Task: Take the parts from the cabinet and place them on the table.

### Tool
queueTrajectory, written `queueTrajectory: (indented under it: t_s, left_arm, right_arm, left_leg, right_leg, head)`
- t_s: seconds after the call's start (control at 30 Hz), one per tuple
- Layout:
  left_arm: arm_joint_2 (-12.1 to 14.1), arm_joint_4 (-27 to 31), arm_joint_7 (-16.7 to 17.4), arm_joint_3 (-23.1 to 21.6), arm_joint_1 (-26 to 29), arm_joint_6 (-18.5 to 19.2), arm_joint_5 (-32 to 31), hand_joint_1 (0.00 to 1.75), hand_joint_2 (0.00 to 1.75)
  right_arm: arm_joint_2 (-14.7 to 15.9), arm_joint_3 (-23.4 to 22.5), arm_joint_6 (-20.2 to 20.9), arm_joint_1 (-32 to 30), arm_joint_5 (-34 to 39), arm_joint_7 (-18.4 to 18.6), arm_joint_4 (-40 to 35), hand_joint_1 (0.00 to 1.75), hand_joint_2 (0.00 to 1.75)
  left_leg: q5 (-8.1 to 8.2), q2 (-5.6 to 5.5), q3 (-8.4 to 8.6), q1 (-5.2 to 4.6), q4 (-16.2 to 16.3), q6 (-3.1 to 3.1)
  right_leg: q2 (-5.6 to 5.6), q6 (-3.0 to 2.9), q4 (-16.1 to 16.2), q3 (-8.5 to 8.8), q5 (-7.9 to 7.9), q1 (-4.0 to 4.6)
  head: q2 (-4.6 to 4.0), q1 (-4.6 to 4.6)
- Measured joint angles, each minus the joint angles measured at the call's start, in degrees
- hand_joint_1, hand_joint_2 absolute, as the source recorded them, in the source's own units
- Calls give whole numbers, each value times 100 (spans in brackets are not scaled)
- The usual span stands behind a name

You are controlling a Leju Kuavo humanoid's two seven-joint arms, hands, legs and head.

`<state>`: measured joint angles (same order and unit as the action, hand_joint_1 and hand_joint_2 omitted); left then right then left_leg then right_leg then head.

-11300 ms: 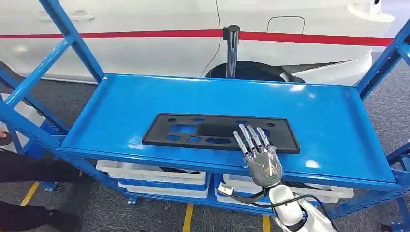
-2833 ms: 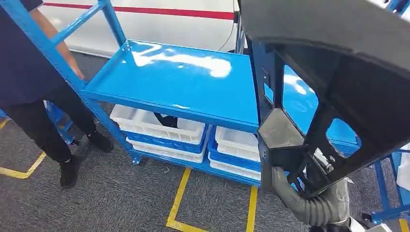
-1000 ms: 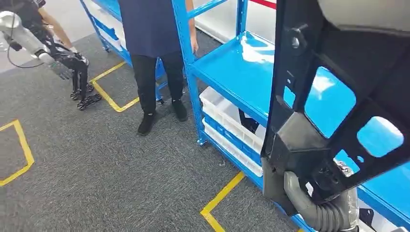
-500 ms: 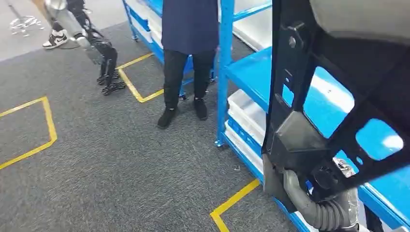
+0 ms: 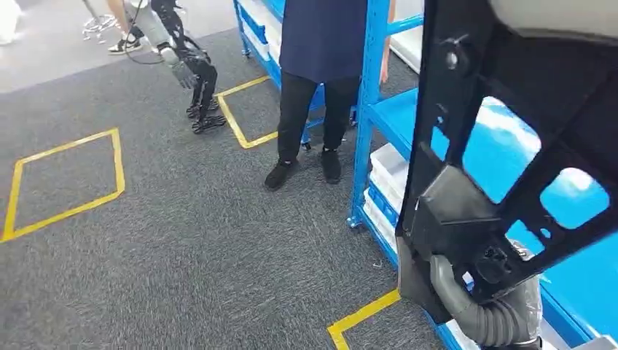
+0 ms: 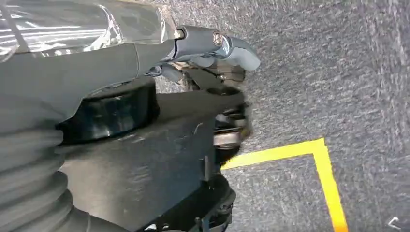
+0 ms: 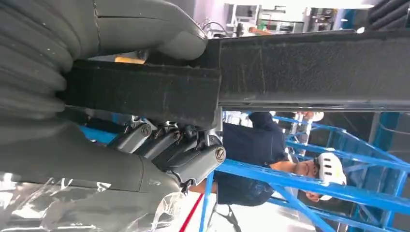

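Because the black panel (image 5: 510, 131) is long and full of cut-outs, I carry it upright and close to my body, so in the head view it rises across the whole right side, its lower corner resting in my right hand (image 5: 474, 306), whose ribbed grey cover curls under that corner. Through the cut-outs I see the blue cabinet (image 5: 408, 117) on the right, white bins (image 5: 386, 171) on its lower shelf. A person in dark clothes (image 5: 321, 73) stands at the cabinet's near post, another robot's dark hand (image 5: 186, 69) hangs far left, and yellow floor lines (image 5: 69, 179) mark the grey carpet. I judge the part is out of the cabinet and the carry to the table is under way; no table shows here.

From the left wrist, my left hand (image 6: 212, 72) reaches over the panel's (image 6: 145, 154) edge, grey thumb above and darker fingers (image 6: 232, 121) below, so it pinches the edge; this second grip is what the head view hides.

From the right wrist, my right hand (image 7: 145, 135) clamps the panel's (image 7: 290, 72) thick rim, thumb on one face, fingers (image 7: 179, 150) pressed against the other. It also shows a person behind the cabinet's blue rails (image 7: 314, 179).
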<state>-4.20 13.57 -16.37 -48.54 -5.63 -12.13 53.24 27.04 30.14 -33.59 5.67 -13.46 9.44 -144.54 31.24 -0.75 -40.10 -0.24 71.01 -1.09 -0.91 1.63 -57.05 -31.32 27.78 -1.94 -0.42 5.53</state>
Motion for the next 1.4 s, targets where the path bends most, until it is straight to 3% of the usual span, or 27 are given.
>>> queueTrajectory:
  t_s: [0.07,0.13,0.17,0.2,0.23,0.37,0.4,0.43,0.53,0.57,0.6,0.67,0.7,0.73,0.77,0.87,0.9,0.93,0.97,1.03,1.07,1.1,1.17,1.2,1.23,1.37,1.4]
  left_arm:
    - [-2,0,28,0,-3,6,78,0,175]
    - [-2,-2,41,0,13,20,155,0,175]
    - [-2,-2,41,0,12,26,177,0,175]
    - [-2,-2,41,0,4,35,177,0,175]
    - [-2,0,41,0,-8,35,179,0,175]
    - [4,-2,61,0,6,35,199,0,175]
    - [2,-2,66,2,21,33,214,0,175]
    - [6,-2,68,2,9,37,216,0,175]
    - [-13,-2,87,2,-13,70,221,0,175]
    - [-13,-2,105,2,-6,85,223,0,175]
    - [-13,-2,116,2,2,92,229,0,175]
    - [-13,-2,116,2,1,103,238,0,175]
    - [-13,-4,111,2,-3,116,236,0,175]
    - [-9,-4,89,2,-15,120,238,0,175]
    - [-6,-4,63,2,-16,122,243,0,175]
    - [4,-11,22,2,15,131,264,0,175]
    - [20,-15,22,2,27,131,269,0,175]
    - [15,-15,15,2,26,136,275,0,175]
    - [18,-15,13,2,11,138,278,0,175]
    - [18,-17,15,2,1,136,280,0,175]
    - [20,-20,15,2,-1,136,282,0,175]
    - [24,-20,32,2,-3,135,282,0,175]
    - [26,-22,57,2,11,136,282,0,175]
    - [28,-22,61,2,8,136,282,0,175]
    - [28,-22,63,2,1,136,280,0,175]
    - [53,-26,144,2,11,98,269,0,175]
    - [53,-26,144,2,17,94,264,0,175]
  right_arm:
    - [7,-15,2,-16,-2,11,4,175,175]
    - [11,-37,24,-16,-11,63,7,175,175]
    - [20,-48,37,-16,-18,72,7,175,175]
    - [26,-57,42,-16,-24,81,7,175,175]
    - [31,-77,48,-18,-28,90,9,175,175]
    - [37,-98,155,25,-90,229,11,175,175]
    - [42,-111,162,25,-94,243,11,175,175]
    - [61,-114,166,46,-98,243,15,175,175]
    - [79,-138,173,30,-96,262,20,175,175]
    - [79,-138,177,32,-96,262,20,175,175]
    - [79,-140,177,42,-96,262,20,175,175]
    - [83,-144,181,46,-96,262,20,175,175]
    - [83,-144,190,56,-96,262,20,175,175]
    - [85,-144,206,86,-98,262,22,175,175]
    - [83,-142,216,116,-98,262,22,175,175]
    - [81,-138,219,203,-140,262,22,175,175]
    - [83,-138,214,222,-146,262,22,175,175]
    - [83,-138,205,222,-153,262,22,175,175]
    - [79,-133,203,221,-164,258,22,175,175]
    - [76,-125,197,224,-170,254,26,175,175]
    - [76,-116,193,224,-181,247,33,175,175]
    - [74,-107,177,222,-181,243,46,175,175]
    - [72,-94,160,222,-177,223,70,175,175]
    - [72,-92,153,223,-155,208,77,175,175]
    - [72,-90,133,218,-146,192,79,175,175]
    - [63,-83,98,222,-92,122,127,175,175]
    - [66,-83,98,228,-90,118,127,175,175]
  left_leg:
    - [34,12,-244,9,396,-8]
    - [-385,35,73,-5,-314,-70]
    - [-659,134,370,-37,-922,-139]
    - [-821,347,624,-92,-1421,-212]
    - [-755,473,660,-147,-1507,-236]
    - [-817,230,705,-174,-1667,-297]
    - [-880,178,808,-102,-1778,-275]
    - [-893,113,836,-102,-1812,-308]
    - [-874,-66,848,-97,-1808,-361]
    - [-874,-147,854,-92,-1806,-358]
    - [-869,-223,865,-80,-1802,-352]
    - [-831,-384,887,-45,-1750,-297]
    - [-792,-452,878,-30,-1689,-245]
    - [-740,-491,828,-69,-1604,-189]
    - [-726,-556,785,-48,-1571,-179]
    - [-740,-665,750,-16,-1574,-135]
    - [-703,-528,741,-14,-1494,-122]
    - [-585,-272,657,-44,-1296,-82]
    - [-358,-116,424,-21,-830,-41]
    - [-49,-46,-35,20,46,6]
    - [-19,-35,-177,21,274,-1]
    - [-94,-26,-173,20,224,-18]
    - [-537,25,195,-28,-588,-116]
    - [-786,142,483,-77,-1170,-187]
    - [-815,370,657,-170,-1562,-241]
    - [-814,211,650,-229,-1630,-285]
    - [-890,136,777,-143,-1786,-304]
  right_leg:
    - [-115,-14,0,20,24,10]
    - [-217,-14,1,65,56,27]
    - [-266,-15,4,95,72,34]
    - [-316,-7,15,121,87,35]
    - [-348,23,20,138,105,72]
    - [-510,131,143,249,119,35]
    - [-261,130,74,254,177,10]
    - [-69,121,-161,151,333,34]
    - [77,147,-1481,-549,884,47]
    - [78,164,-1658,-683,861,38]
    - [78,187,-1502,-653,675,23]
    - [143,236,-598,-279,108,-28]
    - [279,274,-132,-73,-109,-68]
    - [429,265,13,-19,-26,-67]
    - [383,180,-1,-35,-45,-64]
    - [218,74,-3,-26,-55,-27]
    - [174,43,12,-9,-49,-34]
    - [135,30,13,4,-44,-27]
    - [76,3,13,9,-32,-11]
    - [-40,-25,12,22,-10,10]
    - [-104,-33,12,33,7,20]
    - [-157,-34,12,53,21,25]
    - [-261,-32,14,108,63,37]
    - [-319,-24,18,142,82,37]
    - [-359,-15,35,170,95,39]
    - [-529,72,125,229,120,35]
    - [-503,114,120,250,177,53]
  head:
    - [0,-2]
    - [0,-2]
    - [0,0]
    - [0,0]
    - [0,-2]
    - [2,0]
    - [0,-26]
    - [0,-26]
    - [0,-35]
    - [0,-37]
    - [0,-37]
    - [0,-37]
    - [0,-37]
    - [0,-44]
    - [0,-46]
    - [0,-39]
    - [0,-44]
    - [0,-35]
    - [0,-37]
    - [0,-37]
    - [0,-37]
    - [0,-37]
    - [0,-39]
    - [0,-37]
    - [0,-37]
    - [0,-39]
    - [2,-42]
